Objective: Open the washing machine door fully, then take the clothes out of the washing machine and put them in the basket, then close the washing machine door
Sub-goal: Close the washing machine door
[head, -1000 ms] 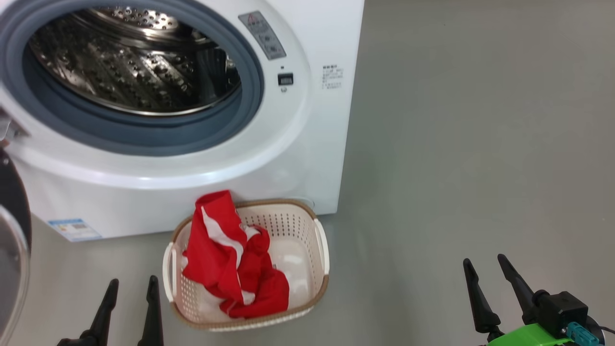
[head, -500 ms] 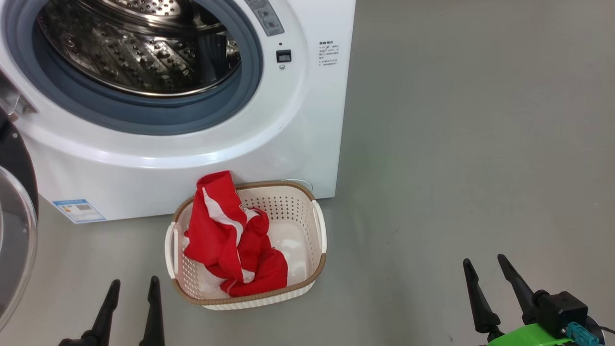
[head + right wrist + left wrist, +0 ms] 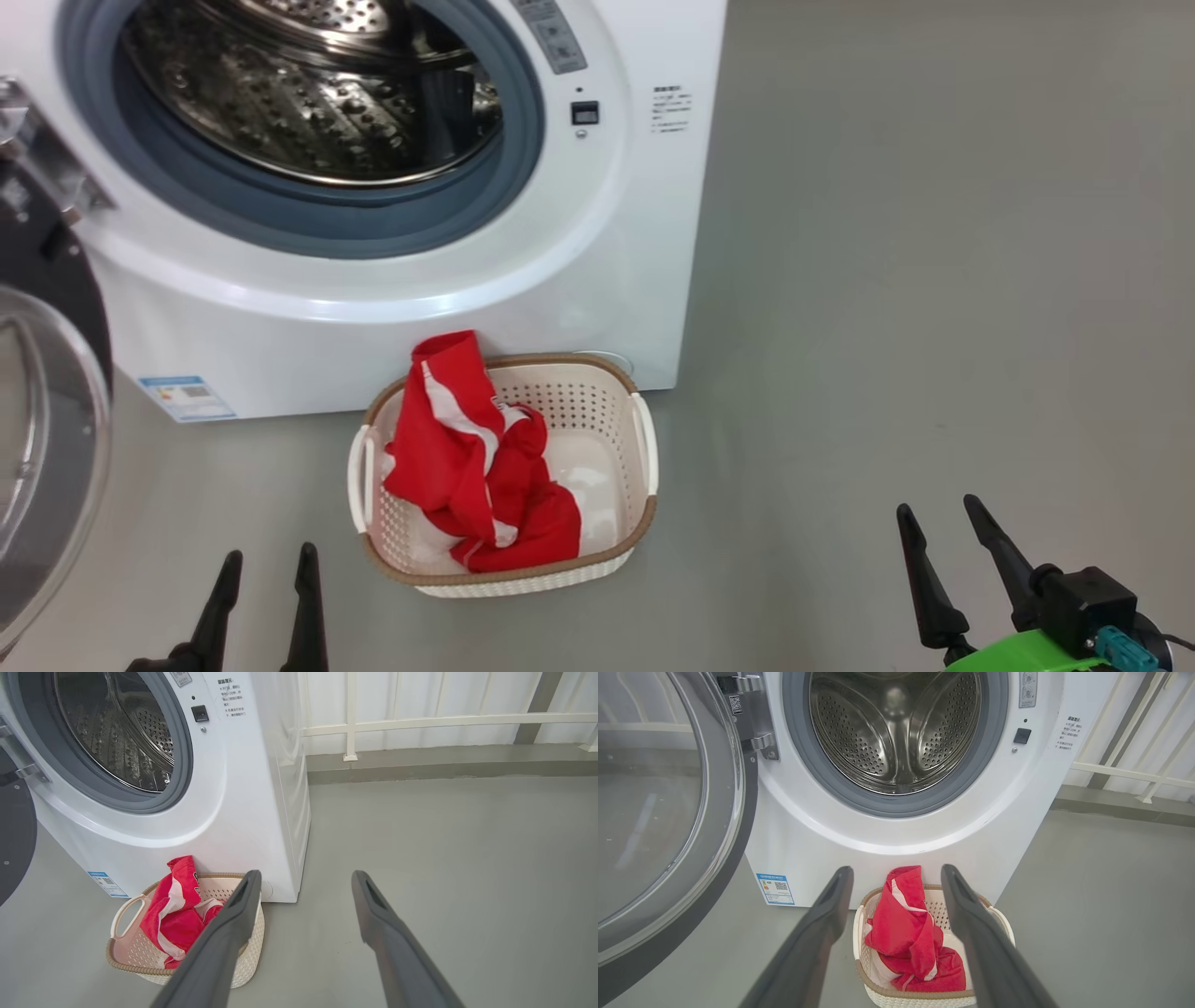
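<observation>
Since the clothes lie in the basket's left half, on the floor against the washing machine, 1 step likely remains: closing. Both the left gripper and the right gripper hover spread and empty. The washing machine door, swung wide leftward, needs pushing shut.

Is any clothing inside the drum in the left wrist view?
No, the drum shows bare steel; the clothes lie in the basket.

Head view steeply downward, wrist views low, forward, sharing basket
</observation>
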